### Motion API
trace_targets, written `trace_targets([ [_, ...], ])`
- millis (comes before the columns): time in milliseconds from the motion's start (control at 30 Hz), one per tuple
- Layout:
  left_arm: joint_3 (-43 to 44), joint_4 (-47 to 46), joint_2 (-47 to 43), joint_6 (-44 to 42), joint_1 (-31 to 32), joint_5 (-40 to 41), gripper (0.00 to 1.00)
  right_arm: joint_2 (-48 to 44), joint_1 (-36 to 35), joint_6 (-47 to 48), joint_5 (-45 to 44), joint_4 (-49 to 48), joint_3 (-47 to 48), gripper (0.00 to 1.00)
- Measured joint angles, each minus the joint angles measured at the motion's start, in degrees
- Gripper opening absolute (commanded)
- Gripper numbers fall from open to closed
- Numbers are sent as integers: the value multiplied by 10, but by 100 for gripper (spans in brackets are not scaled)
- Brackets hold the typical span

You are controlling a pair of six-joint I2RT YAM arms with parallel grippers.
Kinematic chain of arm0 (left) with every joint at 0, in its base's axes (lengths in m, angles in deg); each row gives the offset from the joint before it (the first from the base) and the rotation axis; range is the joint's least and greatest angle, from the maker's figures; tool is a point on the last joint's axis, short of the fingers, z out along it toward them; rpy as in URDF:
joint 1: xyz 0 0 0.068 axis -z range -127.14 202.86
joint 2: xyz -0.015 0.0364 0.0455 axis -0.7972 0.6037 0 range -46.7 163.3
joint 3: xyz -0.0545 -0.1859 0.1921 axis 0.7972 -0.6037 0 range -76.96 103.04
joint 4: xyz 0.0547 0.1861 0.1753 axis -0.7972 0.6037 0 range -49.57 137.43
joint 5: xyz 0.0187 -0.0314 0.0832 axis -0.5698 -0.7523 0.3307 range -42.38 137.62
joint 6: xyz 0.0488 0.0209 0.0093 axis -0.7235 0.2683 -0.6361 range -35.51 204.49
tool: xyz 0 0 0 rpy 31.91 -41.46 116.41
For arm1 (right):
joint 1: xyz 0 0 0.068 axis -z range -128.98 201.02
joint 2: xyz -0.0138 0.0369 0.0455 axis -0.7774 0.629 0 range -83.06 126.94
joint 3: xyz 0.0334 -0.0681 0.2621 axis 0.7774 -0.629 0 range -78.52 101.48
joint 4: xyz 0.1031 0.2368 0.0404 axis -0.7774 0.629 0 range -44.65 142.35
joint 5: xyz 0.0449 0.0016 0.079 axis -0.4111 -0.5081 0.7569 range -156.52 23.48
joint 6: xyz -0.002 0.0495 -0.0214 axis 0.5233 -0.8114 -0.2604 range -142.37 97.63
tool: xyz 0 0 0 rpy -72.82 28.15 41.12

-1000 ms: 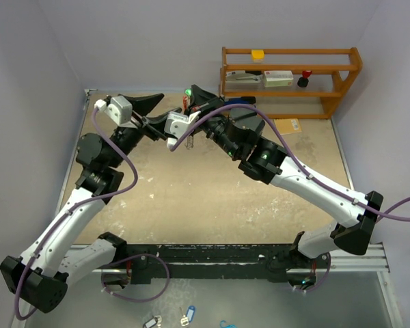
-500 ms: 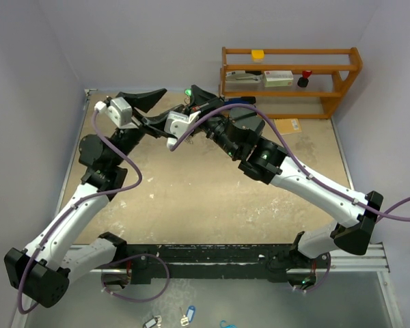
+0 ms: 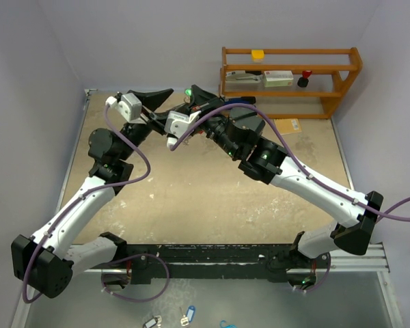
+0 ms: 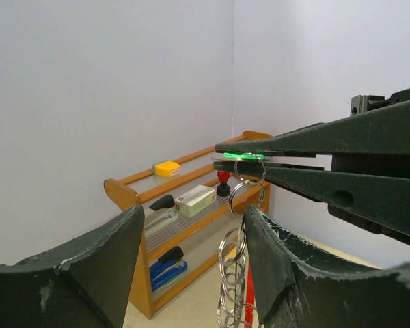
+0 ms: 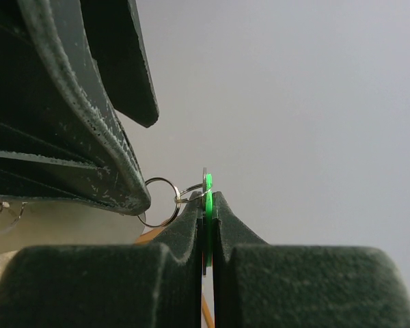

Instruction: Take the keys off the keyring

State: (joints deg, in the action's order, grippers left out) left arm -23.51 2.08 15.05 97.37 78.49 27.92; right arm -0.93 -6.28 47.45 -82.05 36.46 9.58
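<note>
My right gripper [image 3: 190, 94] is raised over the far middle of the table and is shut on the pale-green key [image 5: 207, 205], which stands edge-on between its fingers. In the left wrist view the key [image 4: 244, 156] shows pinched flat, with the keyring hanging below it: a chain of silver rings [image 4: 234, 273] and the red piece [image 4: 249, 301]. My left gripper [image 4: 191, 229] is open, its two fingers on either side of the chain, the right finger [image 4: 280, 273] close against it. In the top view it [image 3: 165, 102] sits just left of the right gripper.
A wooden shelf [image 3: 290, 75] stands at the back right with a stapler, a white box, a red stamp and a yellow block. An orange card [image 3: 287, 125] lies in front of it. Blue-tagged keys [image 3: 186, 316] lie below the arm bases.
My left arm has swung right, bringing its open gripper closer to the right gripper and round the hanging chain. The right arm has held still with the key.
</note>
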Motion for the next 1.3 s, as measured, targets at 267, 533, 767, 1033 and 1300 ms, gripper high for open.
trace_targets([
  [267,0,-23,3,0,0,6,56,0,0,-3,0,0,-4,0],
  [533,0,-45,21,1,0,11,53,0,0,-5,2,0,-5,0],
  [767,0,-60,30,1,4,14,51,0,0,-11,2,0,-5,0],
  [1033,5,-83,46,16,7,-20,48,-7,1,-14,5,0,-13,0],
  [1300,5,-126,56,42,8,-56,39,-16,2,-20,23,0,-14,0],
])
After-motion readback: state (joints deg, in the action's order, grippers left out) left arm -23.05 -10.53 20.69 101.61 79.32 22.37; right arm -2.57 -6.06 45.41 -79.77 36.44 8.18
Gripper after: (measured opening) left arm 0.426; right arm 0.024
